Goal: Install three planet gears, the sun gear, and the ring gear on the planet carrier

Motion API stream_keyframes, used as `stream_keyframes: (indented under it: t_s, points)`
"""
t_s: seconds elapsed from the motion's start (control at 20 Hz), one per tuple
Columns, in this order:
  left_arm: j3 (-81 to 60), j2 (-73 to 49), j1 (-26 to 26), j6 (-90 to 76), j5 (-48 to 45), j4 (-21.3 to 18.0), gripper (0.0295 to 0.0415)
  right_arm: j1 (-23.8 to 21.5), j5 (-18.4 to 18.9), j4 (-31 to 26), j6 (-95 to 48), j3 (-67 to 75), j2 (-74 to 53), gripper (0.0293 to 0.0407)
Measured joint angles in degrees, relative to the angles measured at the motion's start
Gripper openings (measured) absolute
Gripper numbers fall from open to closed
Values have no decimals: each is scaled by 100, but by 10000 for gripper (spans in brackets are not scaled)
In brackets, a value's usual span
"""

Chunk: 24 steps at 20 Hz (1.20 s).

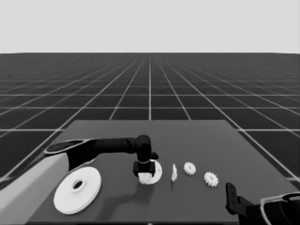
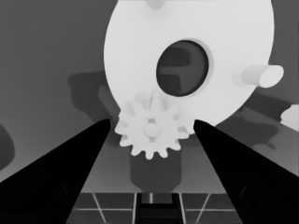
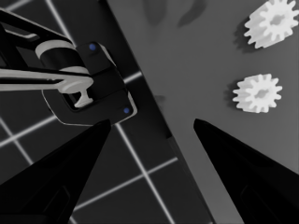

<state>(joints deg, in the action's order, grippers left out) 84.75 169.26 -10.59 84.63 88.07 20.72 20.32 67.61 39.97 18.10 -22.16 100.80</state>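
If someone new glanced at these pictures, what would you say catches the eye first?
First, the left gripper over the table's middle, its open fingers either side of a small gear seated at the edge of the smaller round part. Next, the larger round part lying flat near the table's front left. To the right lie a thin white piece and two loose gears; the right gripper waits at the table's front right corner.

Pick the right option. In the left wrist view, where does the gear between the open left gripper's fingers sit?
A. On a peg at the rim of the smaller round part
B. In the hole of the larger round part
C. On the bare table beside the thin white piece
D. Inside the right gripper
A: the left wrist view shows the gear on a peg at the smaller round part's rim, with the left gripper open around it.
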Motion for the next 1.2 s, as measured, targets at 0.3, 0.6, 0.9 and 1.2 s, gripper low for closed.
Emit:
stream_keyframes:
  t_s: [0.3,0.6,0.9,1.2]
  points:
    - [-830,-146,2185,628,204,-2171,385,0,0,0,0,0,0,385]
    - [-1510,-1270,2333,-856,231,-2332,387,0,0,0,0,0,0,385]
    - [1433,-3451,2307,-4939,347,-2226,385,0,0,0,0,0,0,385]
    - [2277,-3095,615,-5364,-1097,-1321,385,0,0,0,0,0,0,385]
